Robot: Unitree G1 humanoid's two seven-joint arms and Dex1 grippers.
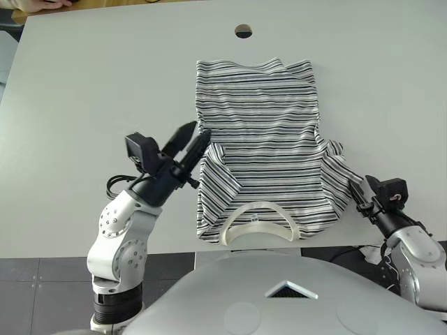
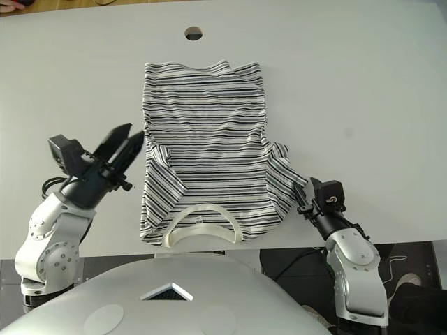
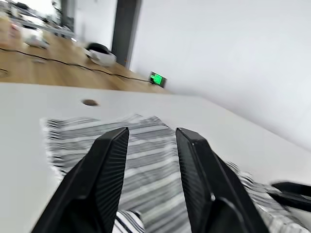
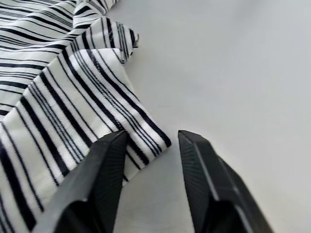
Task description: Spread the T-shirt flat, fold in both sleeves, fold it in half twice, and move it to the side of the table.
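Left eye view: the striped shirt (image 1: 262, 139) lies mid-table (image 1: 105, 84), collar nearest the robot. The left gripper (image 1: 197, 132) hovers at its 9 o'clock edge, fingers apart. The right gripper (image 4: 150, 136), also apart, sits at the sleeve (image 4: 97, 87) corner, 4 o'clock.

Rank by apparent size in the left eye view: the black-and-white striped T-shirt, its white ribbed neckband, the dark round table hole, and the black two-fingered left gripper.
1. Striped T-shirt.
2. Left gripper.
3. White neckband.
4. Table hole, smallest.
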